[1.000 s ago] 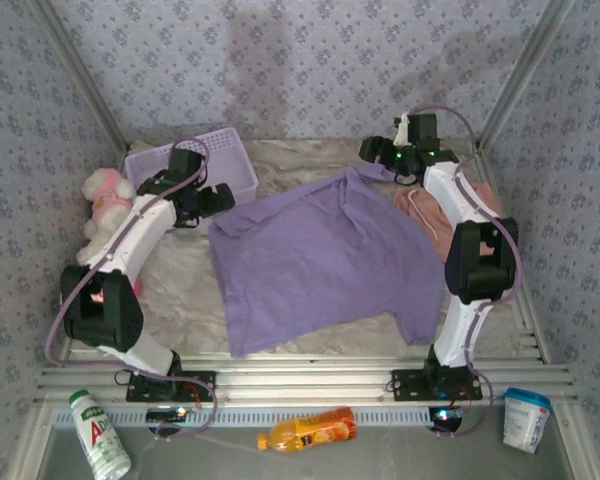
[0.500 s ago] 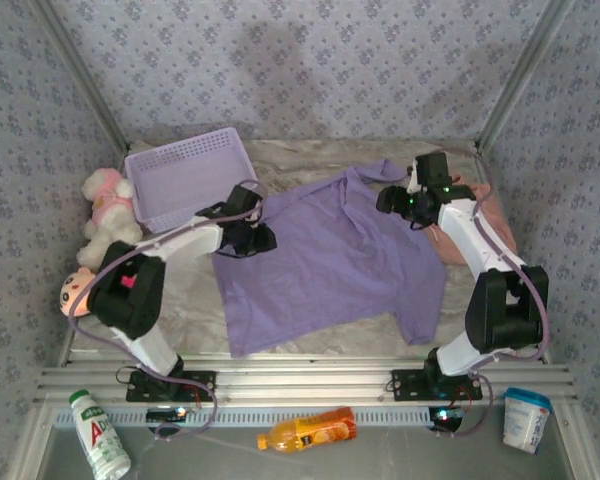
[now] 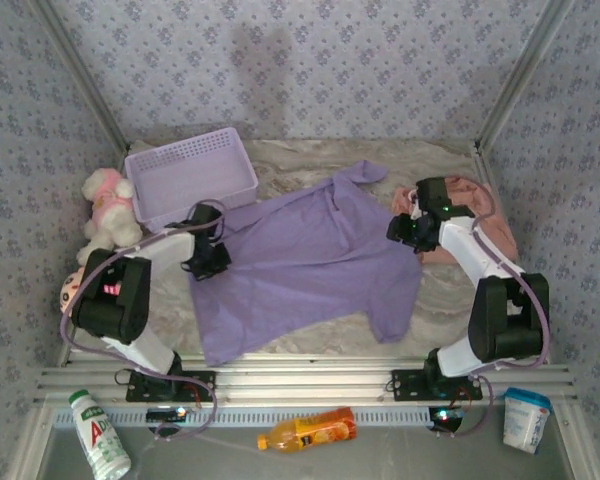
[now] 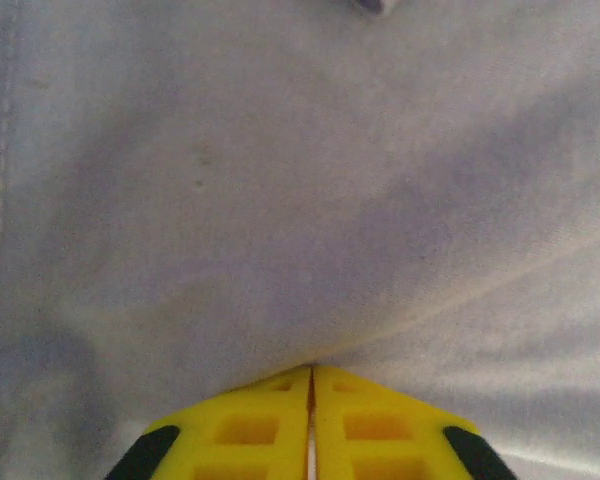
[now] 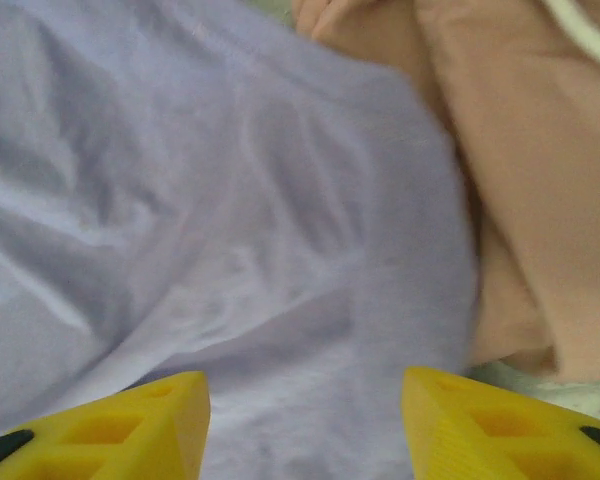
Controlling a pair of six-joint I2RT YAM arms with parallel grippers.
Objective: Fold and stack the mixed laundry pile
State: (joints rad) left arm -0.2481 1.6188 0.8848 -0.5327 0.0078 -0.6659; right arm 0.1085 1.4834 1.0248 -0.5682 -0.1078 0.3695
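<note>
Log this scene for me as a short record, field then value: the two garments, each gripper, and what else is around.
T-shirt: purple, spread mid-table, creased
Pink garment: bunched against the T-shirt's right edge
Left gripper: shut on the T-shirt's left edge
Right gripper: open, over the T-shirt's right edge, beside the pink garment
Basket: far left, upright
Plush toy: left of the basket

Basket [image 3: 190, 178] back-left, plush toy [image 3: 108, 208] beside; white bottle [image 3: 98, 433], orange bottle [image 3: 308, 430], tub [image 3: 526, 418] in front.
</note>
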